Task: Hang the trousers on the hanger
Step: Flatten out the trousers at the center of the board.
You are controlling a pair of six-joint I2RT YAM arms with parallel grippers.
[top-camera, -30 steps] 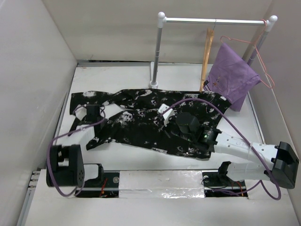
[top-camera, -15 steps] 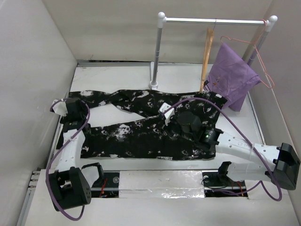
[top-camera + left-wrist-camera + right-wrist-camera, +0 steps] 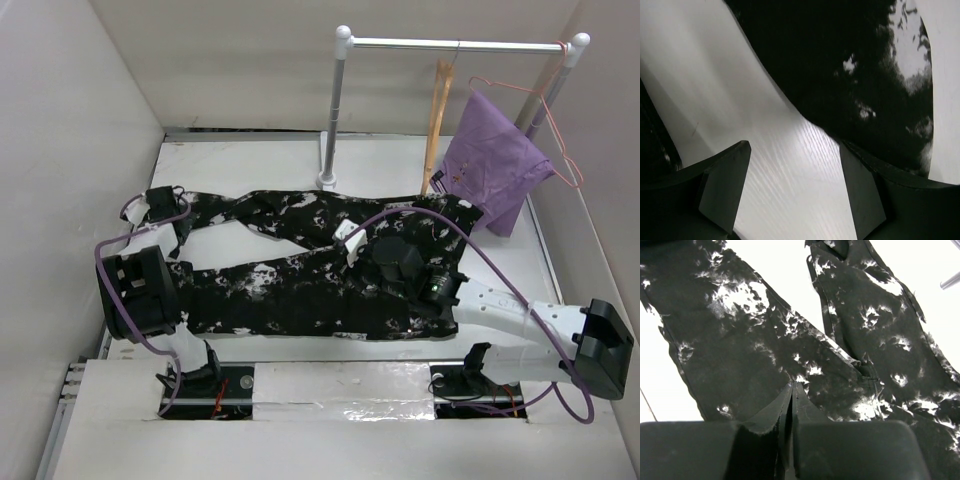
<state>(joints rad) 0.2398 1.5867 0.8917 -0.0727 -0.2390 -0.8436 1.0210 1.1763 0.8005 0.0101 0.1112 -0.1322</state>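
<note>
The trousers (image 3: 300,285) lie flat across the table, waist at the right and both legs running left. They also show in the right wrist view (image 3: 740,340) and the left wrist view (image 3: 840,75). My left gripper (image 3: 160,203) is open and empty (image 3: 794,150) over bare table, beside the cuff of the far leg. My right gripper (image 3: 350,240) is shut (image 3: 794,385), its tips well above the trousers near the crotch, with no cloth seen between them. The wooden hanger (image 3: 436,120) hangs edge-on from the rail at the back right.
A metal rail (image 3: 455,44) on two posts stands at the back. A purple cloth (image 3: 495,160) hangs there on a pink wire hanger (image 3: 545,100). White walls close in the left, back and right sides. The left arm's elbow (image 3: 135,290) stands over the near leg's cuff.
The trousers' legs were pulled out straighter to the left. My left gripper has moved back to the far leg's cuff and its elbow has folded up. The right arm has barely moved.
</note>
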